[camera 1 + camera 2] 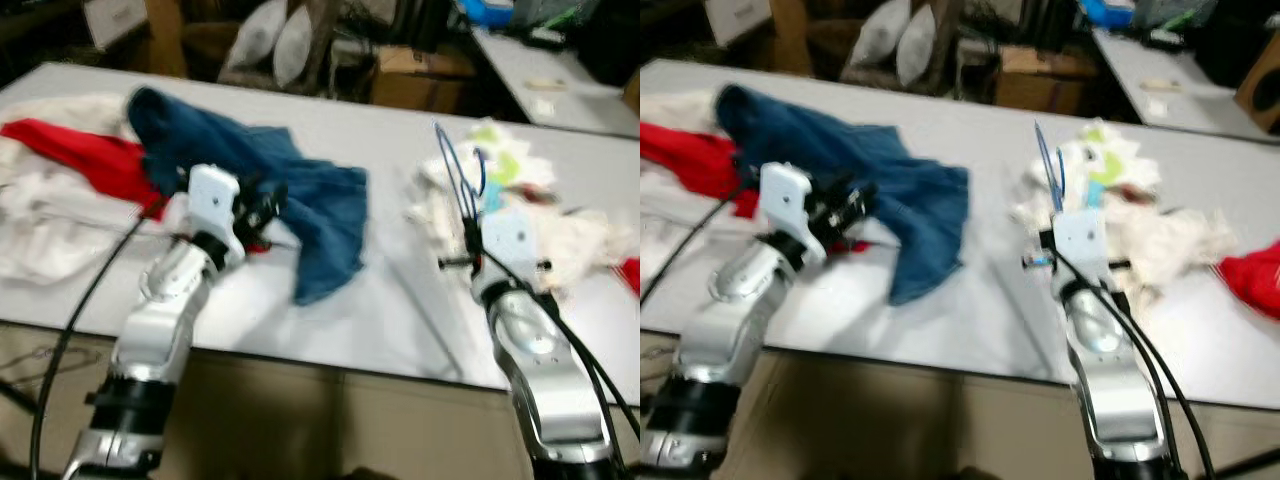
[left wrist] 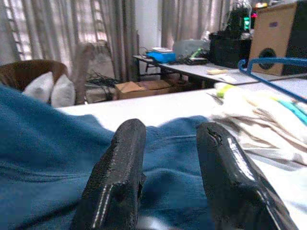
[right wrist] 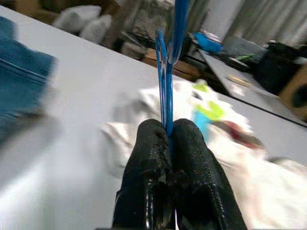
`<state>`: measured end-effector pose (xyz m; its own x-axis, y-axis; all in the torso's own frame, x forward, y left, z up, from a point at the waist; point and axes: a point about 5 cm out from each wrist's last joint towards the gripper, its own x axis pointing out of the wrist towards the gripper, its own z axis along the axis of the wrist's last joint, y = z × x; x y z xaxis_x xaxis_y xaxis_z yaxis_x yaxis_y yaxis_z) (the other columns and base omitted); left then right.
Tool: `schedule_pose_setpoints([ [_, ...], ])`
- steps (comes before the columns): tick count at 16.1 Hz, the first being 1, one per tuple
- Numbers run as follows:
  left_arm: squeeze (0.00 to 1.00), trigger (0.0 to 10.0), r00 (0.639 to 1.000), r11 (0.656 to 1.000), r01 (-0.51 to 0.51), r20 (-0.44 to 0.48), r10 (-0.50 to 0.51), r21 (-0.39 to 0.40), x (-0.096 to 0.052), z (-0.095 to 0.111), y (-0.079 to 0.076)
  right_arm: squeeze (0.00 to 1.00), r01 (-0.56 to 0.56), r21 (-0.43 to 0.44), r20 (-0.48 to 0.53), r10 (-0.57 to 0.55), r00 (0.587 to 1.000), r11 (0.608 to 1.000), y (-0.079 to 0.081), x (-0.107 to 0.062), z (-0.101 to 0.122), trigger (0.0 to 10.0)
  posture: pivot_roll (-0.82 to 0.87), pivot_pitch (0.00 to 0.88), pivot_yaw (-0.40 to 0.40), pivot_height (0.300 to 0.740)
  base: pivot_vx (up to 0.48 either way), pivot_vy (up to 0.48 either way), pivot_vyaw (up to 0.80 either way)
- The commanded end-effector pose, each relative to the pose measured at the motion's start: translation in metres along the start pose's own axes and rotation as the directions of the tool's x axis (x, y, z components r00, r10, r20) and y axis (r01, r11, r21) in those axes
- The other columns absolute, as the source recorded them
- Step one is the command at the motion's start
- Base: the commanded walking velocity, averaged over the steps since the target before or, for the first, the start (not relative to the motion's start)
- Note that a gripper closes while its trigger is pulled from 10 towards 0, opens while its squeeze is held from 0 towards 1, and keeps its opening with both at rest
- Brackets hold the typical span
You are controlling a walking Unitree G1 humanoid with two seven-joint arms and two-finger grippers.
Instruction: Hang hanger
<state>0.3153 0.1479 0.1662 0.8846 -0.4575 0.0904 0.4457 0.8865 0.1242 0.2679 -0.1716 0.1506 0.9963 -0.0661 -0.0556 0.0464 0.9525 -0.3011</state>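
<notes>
A thin blue wire hanger [image 1: 458, 172] stands upright over the right side of the white table [image 1: 380, 330]. My right gripper [image 3: 168, 139] is shut on its lower part, the wire [image 3: 165, 86] pinched between the two black fingers. A dark blue garment [image 1: 270, 190] lies crumpled at the table's middle left. My left gripper [image 2: 168, 163] is open just above that blue cloth [image 2: 43, 163], nothing between its fingers. In the right eye view the hanger [image 1: 1050, 170] rises in front of a pile of pale clothes.
A heap of white and green clothes [image 1: 520, 200] lies behind the hanger. Red cloth [image 1: 90, 155] and white cloth [image 1: 50, 220] lie at the far left. Another table [image 1: 560, 85], boxes [image 1: 420, 75] and pillows [image 1: 270, 40] stand beyond the far edge.
</notes>
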Motion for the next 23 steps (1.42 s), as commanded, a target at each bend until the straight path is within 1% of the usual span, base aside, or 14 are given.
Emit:
schedule_pose_setpoints([
  [1, 0.0, 10.0, 1.0, 1.0, -0.014, -0.015, 0.014, 0.017, -0.002, 0.0, 0.002, 0.0, 0.012, -0.009, 0.016, -0.012, 1.0, 1.0, 0.0, 0.0, 0.005, 10.0, 0.01, 0.0, -0.055, 0.74, 0.0, -0.446, 0.0],
  [4, 0.0, 10.0, 1.0, 1.0, -0.018, 0.0, 0.018, 0.025, 0.0, 0.006, 0.002, 0.0, 0.051, 0.003, 0.039, -0.051, 0.998, 0.999, -0.006, 0.0, 0.01, 10.0, 0.0, 0.0, -0.047, 0.74, 0.0, -0.416, 0.0],
  [6, 0.0, 10.0, 1.0, 1.0, -0.016, -0.001, 0.016, 0.025, 0.001, 0.005, 0.0, 0.0, 0.066, 0.01, 0.043, -0.067, 0.997, 0.998, -0.011, -0.001, 0.01, 10.0, -0.01, 0.0, -0.044, 0.74, 0.0, -0.416, 0.0],
  [14, 0.0, 10.0, 1.0, 1.0, 0.0, -0.014, 0.0, 0.015, 0.003, 0.001, -0.01, 0.0, 0.077, 0.017, 0.021, -0.077, 0.997, 0.997, -0.014, -0.004, 0.006, 10.0, -0.02, 0.0, -0.041, 0.74, 0.0, -0.404, 0.0],
  [16, 0.0, 10.0, 0.999, 0.999, -0.006, -0.038, 0.005, -0.039, 0.004, -0.003, -0.01, 0.0, 0.082, 0.036, 0.002, -0.082, 0.997, 0.996, -0.014, -0.005, 0.002, 10.0, -0.02, 0.0, -0.039, 0.74, 0.0, 0.0, 0.0],
  [17, 0.0, 10.0, 0.999, 0.998, -0.031, -0.038, 0.029, -0.047, 0.004, -0.004, -0.007, 0.0, 0.08, 0.079, -0.024, -0.079, 0.997, 0.994, -0.014, -0.006, -0.002, 10.0, -0.03, 0.0, -0.035, 0.74, 0.0, 0.48, -0.79],
  [18, 0.0, 10.0, 0.999, 0.998, -0.04, -0.037, 0.039, -0.047, 0.004, -0.004, -0.005, 0.0, 0.078, 0.102, -0.035, -0.075, 0.997, 0.992, -0.014, -0.008, -0.005, 10.0, -0.03, 0.0, -0.033, 0.74, 0.0, 0.48, -0.79],
  [23, 0.0, 10.0, 0.997, 0.997, -0.047, -0.061, 0.044, -0.053, 0.002, -0.012, -0.008, 0.0, 0.081, 0.093, -0.049, -0.077, 0.996, 0.992, -0.017, -0.015, -0.007, 10.0, -0.04, 0.0, -0.03, 0.74, 0.0, 0.48, -0.79],
])
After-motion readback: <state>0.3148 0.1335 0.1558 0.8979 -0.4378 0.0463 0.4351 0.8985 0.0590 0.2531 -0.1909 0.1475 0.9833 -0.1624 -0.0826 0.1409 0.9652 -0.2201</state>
